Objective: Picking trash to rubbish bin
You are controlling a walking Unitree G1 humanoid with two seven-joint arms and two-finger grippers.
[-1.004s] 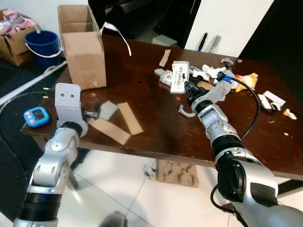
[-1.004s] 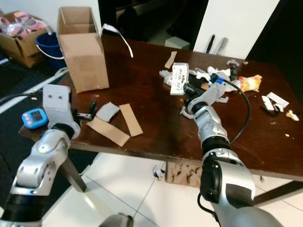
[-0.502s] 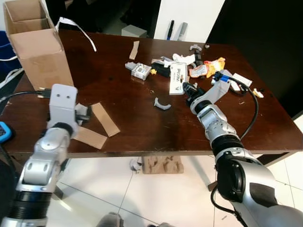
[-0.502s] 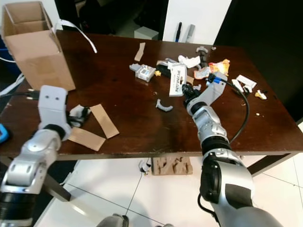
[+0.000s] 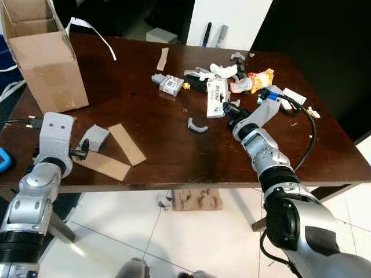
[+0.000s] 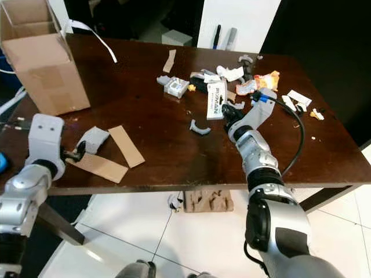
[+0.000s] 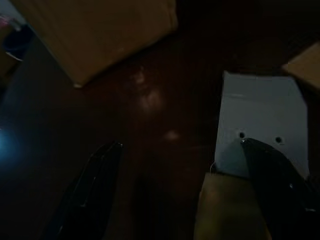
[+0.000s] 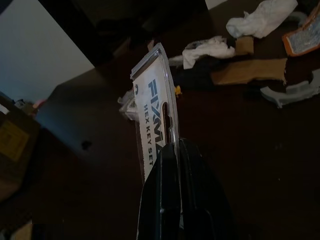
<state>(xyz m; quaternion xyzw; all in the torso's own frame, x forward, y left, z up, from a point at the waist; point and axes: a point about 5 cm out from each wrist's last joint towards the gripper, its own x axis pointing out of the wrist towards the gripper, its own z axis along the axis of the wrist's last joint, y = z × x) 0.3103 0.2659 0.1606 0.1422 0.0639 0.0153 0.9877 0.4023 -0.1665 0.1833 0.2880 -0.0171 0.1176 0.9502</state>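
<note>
Trash lies scattered on a dark wooden table. My right gripper is shut on the near edge of a white hex key set package, which stands on edge in the right wrist view. My left gripper is open at the table's front left, low over the wood. Its fingertips reach the near end of a grey card piece without closing on it. A tall open cardboard box stands at the back left.
Two brown cardboard strips lie beside the grey card. A grey curved plastic piece lies mid-table. Wrappers, tissue and small bits are heaped at the back right. A white strip hangs by the box. A cable loops from my right wrist.
The camera has swung right, shifting the whole picture. My left arm has drawn back toward the table's front left edge. My right gripper keeps its hold on the package.
</note>
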